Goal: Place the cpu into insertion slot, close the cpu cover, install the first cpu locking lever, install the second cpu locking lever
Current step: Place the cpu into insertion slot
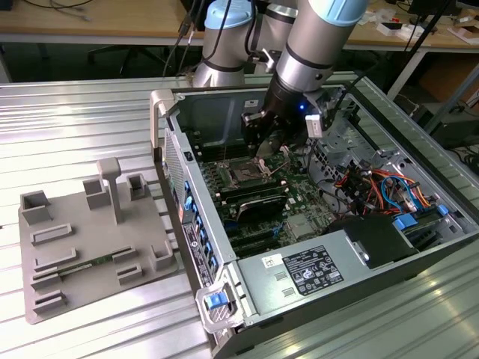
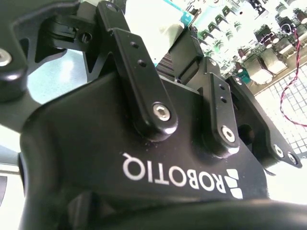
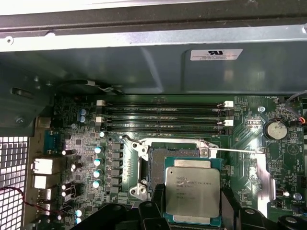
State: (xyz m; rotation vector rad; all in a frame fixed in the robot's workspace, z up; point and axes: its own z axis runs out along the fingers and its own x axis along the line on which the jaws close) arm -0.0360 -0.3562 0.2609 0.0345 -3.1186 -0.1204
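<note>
The cpu point(image 3: 193, 191) sits clamped between the gripper's point(image 1: 262, 149) black fingers point(image 3: 229, 207), its silver top facing the first wrist view. It hangs just over the insertion slot point(image 3: 156, 165), partly covering it but offset to one side and not seated; the slot's dark bed lies open. A thin locking lever point(image 3: 237, 150) sticks out from the slot's corner to the right in the first wrist view. All this lies inside the case point(image 1: 187, 176), with a grey fixture plate point(image 1: 82, 247) on the exterior view's left.

Claw point(image 1: 263, 149) over insertion slot point(image 1: 245, 176), inside open case point(image 1: 217, 112)
</note>
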